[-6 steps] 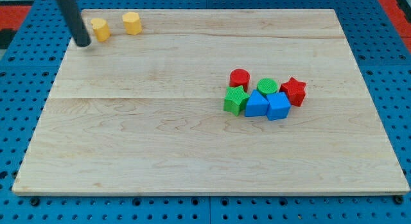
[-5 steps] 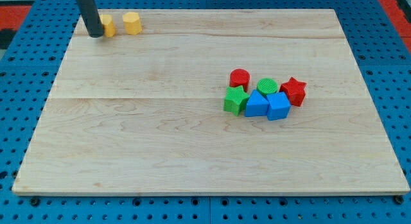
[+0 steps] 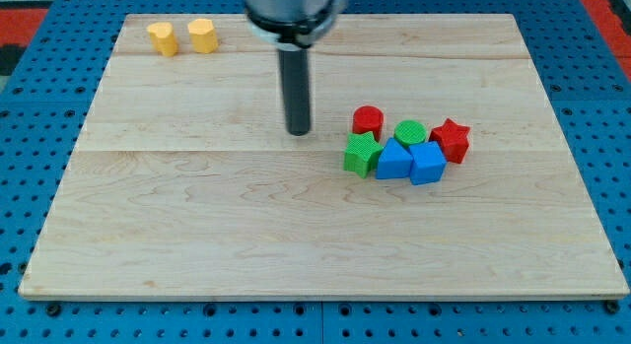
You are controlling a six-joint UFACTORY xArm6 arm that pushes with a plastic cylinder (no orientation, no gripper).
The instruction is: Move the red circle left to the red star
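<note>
Moved: tip [image 3: 298, 132] has crossed from the yellow blocks at the view's top-left to mid-board; it now sits to the view's left of the cluster. Blocks themselves look unshifted, except one yellow block, now slightly closer to the other.
Tip vs blocks: near the red circle [image 3: 368, 120], on its left, clear gap, no contact. Roughly level with the circle, slightly lower in view.
Fingers: none on this rig, just a bare rod; nothing held, nothing to open or close.
Red circle: top-left member of the cluster, touching or just about touching the green block [image 3: 362, 153] below it (ribbed top, star-shaped).
Red star [image 3: 452, 139]: far right end of the cluster, against the blue cube [image 3: 428, 163].
In between: green circle [image 3: 411, 134] sits between red circle and red star; blue block [image 3: 393, 160] below it, shape hard to call.
Elsewhere: two yellow blocks [image 3: 161, 37] and [image 3: 202, 34] at top-left of the wooden board [image 3: 197, 236], well apart from everything, irrelevant.
Done: approach only. Circle not yet pushed.
Left: essentially all of it. My read: circle must end just left of the star, and the green circle occupies that slot.
Risk: a straight push from here likely shoves the green circle into the star and scatters the cluster.
</note>
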